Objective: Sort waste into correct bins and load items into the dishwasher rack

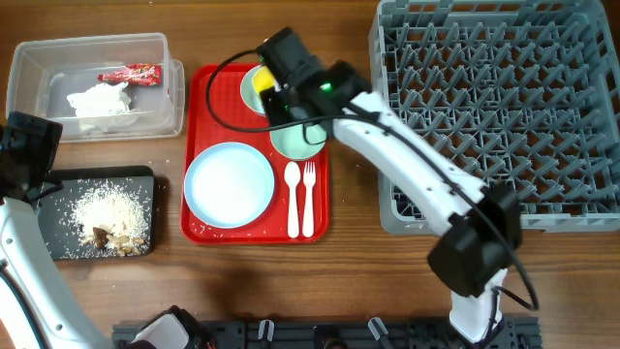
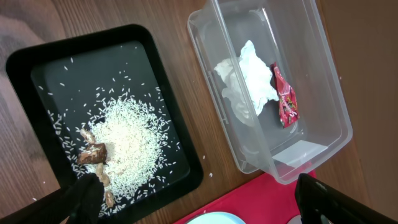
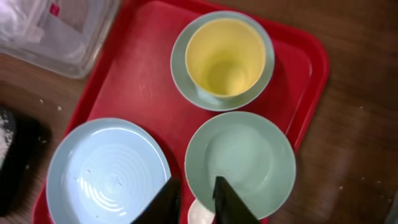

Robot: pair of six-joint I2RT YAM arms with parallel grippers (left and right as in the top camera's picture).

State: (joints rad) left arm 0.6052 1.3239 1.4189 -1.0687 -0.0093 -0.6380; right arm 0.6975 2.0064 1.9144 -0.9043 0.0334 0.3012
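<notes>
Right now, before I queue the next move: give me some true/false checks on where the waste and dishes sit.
1. The napkin and wrapper lie in the clear tub. True.
2. The rack holds a dish. False: none shows in it.
3. The yellow cup stands in the rack. False: it sits in a bowl on the red tray.
4. The spoon and fork lie side by side on the red tray. True.
5. The left tool grips the napkin. False: it is open, holding nothing.
</notes>
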